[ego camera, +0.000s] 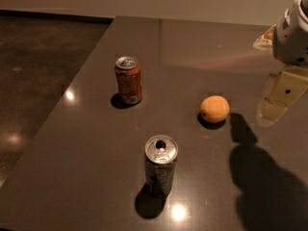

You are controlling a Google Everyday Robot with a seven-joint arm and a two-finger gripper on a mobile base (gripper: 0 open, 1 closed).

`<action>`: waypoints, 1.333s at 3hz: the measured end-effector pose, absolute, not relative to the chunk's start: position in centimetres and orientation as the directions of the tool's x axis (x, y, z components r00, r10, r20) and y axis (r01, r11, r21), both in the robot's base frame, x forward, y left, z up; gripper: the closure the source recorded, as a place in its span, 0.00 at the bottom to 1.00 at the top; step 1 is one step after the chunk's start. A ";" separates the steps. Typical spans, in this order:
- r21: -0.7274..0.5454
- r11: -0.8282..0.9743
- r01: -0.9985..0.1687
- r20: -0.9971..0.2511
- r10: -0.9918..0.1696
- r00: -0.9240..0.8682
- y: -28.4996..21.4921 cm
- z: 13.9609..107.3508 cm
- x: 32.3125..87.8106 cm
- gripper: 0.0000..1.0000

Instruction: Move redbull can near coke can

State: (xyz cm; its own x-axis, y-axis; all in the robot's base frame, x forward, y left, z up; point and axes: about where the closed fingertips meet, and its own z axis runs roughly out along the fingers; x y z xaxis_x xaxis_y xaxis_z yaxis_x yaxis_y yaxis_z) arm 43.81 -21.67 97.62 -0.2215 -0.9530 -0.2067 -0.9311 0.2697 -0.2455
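The redbull can (160, 166) is a slim dark grey-silver can with a shiny opened top, standing upright near the front middle of the dark table (202, 47). The coke can (128, 80) is red-orange with a silver top and stands upright farther back and to the left, well apart from the redbull can. My gripper (279, 97), pale yellow under a white arm housing, hangs above the table at the right edge of the view. It is far right of both cans and holds nothing that I can see.
A round orange fruit (214, 109) lies on the table between the cans and the gripper. The table's left edge runs diagonally, with dark floor (38, 57) beyond it. The arm's shadow (264, 177) falls at the front right.
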 end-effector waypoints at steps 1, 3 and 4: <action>-0.246 0.270 -0.931 -0.207 -0.953 -0.221 -21.7 97.6 43.8 0.00; -0.176 0.241 -0.954 -0.354 -0.920 -0.167 -20.3 98.2 42.6 0.00; -0.167 0.200 -0.966 -0.484 -0.870 -0.096 -17.7 99.2 39.7 0.00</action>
State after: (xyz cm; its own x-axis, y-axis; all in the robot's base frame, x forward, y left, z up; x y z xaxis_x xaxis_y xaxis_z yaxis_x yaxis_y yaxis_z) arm 39.74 -17.65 99.21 -0.0959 -0.8697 -0.4842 -0.9655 0.1996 -0.1672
